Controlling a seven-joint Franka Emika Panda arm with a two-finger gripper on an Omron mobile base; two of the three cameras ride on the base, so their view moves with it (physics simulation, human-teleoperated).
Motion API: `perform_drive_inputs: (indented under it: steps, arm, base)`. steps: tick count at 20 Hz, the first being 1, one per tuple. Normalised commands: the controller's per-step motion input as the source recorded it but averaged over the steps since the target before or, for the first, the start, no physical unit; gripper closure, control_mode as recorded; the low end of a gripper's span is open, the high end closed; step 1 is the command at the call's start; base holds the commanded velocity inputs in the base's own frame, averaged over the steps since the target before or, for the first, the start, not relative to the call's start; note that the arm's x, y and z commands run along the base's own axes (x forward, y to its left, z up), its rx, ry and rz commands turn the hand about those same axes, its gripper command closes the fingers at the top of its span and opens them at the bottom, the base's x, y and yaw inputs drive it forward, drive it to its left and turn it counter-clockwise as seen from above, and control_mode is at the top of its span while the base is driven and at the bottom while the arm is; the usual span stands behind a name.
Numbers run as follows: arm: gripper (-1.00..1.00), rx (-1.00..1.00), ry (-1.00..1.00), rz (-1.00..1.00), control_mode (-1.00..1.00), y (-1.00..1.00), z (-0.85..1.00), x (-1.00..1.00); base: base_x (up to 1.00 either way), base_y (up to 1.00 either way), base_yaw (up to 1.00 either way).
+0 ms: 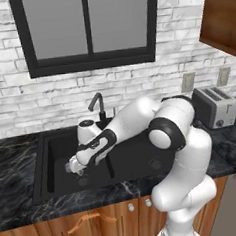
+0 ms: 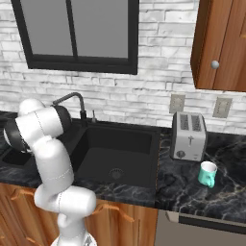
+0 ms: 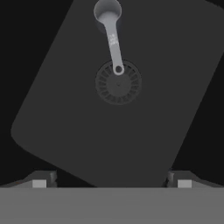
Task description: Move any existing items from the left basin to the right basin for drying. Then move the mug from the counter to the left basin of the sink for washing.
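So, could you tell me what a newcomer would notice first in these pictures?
Probably the white arm bending down into the left basin of the black sink, its open pincer poised above a small silver utensil whose handle end lies over the drain. Next, the teal mug on the counter before the toaster.

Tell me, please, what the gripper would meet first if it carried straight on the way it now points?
Probably the floor of the left basin. The open gripper looks straight down into it, aimed just short of the round drain, where the small utensil rests its handle end. Depth is unclear.

One utensil [image 3: 111,33], one mug [image 2: 208,174], one toaster [image 2: 188,136], two basins (one sink [image 2: 120,158]).
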Motion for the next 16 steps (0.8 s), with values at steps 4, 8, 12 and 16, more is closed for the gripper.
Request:
perform_drive_inputs:
  steps: [4, 8, 12, 16]
  arm:
    - [-1.0, 0.0, 0.0, 0.0, -1.0, 0.11, -0.23, 0.06]
    - [-1.0, 0.0, 0.0, 0.0, -1.0, 0.14, -0.25, 0.01]
    - [-1.0, 0.0, 0.0, 0.0, -1.0, 0.14, -0.25, 0.14]
    - [-1.0, 0.0, 0.0, 0.0, -1.0, 0.15, -0.12, 0.34]
  base:
    - [0.0, 0.0, 0.0]
    - [0.0, 0.0, 0.0]
    - [0.0, 0.0, 0.0]
    - [0.0, 0.0, 0.0]
